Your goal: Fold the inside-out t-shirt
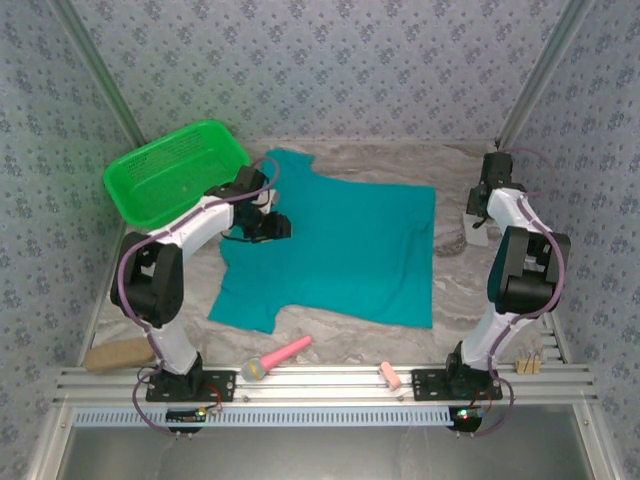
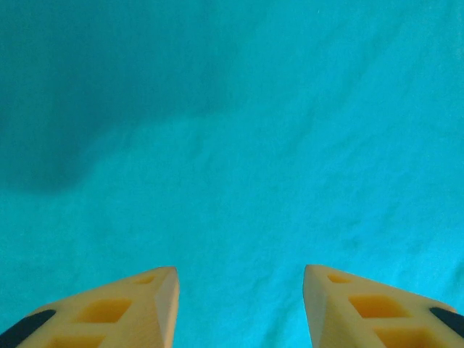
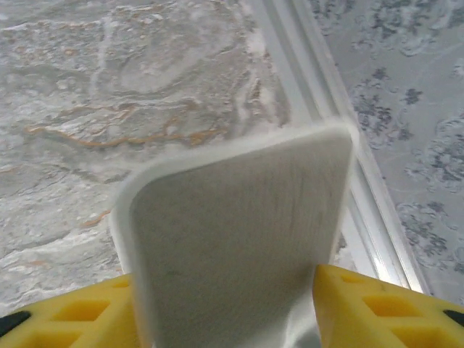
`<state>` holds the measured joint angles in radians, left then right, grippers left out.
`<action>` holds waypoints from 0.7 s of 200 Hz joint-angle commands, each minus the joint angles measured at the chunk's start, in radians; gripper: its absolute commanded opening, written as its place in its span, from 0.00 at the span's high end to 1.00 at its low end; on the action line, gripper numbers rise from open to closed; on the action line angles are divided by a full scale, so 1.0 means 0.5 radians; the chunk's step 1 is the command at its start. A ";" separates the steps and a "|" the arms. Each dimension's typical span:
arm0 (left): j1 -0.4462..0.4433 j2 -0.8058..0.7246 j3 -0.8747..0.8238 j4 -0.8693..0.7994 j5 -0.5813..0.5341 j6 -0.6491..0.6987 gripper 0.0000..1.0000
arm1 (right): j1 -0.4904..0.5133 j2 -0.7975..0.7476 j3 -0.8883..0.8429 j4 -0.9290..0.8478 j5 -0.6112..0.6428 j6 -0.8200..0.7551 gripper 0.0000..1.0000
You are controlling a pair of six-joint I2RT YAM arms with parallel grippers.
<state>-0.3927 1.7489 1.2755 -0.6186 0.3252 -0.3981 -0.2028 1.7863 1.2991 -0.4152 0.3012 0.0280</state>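
Currently you have the plain teal short-sleeved t-shirt of soft cloth (image 1: 350,255) lying spread flat in the middle of the grey marbled table (image 1: 450,345). One sleeve points to the far left, the other to the near left, and the straight hem lies at the right side. The cloth looks smooth, with no fold made in it yet.

Your left gripper (image 1: 262,225) is over the left part of the t-shirt, between the two sleeves. In the left wrist view its two yellow fingers (image 2: 148,304) stand apart, with nothing between them and teal cloth below them. Whether the tips touch the cloth, you cannot tell.

Your right gripper (image 1: 478,222) is at the far right of the table, apart from the hem. In the right wrist view its yellow fingers (image 3: 362,304) lie against both sides of a white flat slab with rounded corners (image 3: 232,239), which stands upright, so the gripper is clamped on this slab.

A bright green plastic mesh basket (image 1: 175,165) stands at the far left, just beside the far sleeve. Near the front edge lie a pink stick-shaped tool (image 1: 280,357), a small pink piece (image 1: 390,376) and a brown block (image 1: 118,353).
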 commanded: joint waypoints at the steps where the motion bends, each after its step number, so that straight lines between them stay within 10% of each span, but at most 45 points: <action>1: 0.039 -0.153 -0.093 -0.187 0.010 -0.140 0.51 | 0.005 -0.057 0.075 -0.053 0.104 -0.054 0.38; 140: 0.287 -0.837 -0.776 -0.833 -0.450 -0.800 0.61 | 0.471 -0.679 -0.025 -0.361 -0.175 0.152 0.17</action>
<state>-0.2661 1.3628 0.9298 -0.8841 0.2161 -0.7013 -0.0589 1.5494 1.3190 -0.5411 0.2726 0.1158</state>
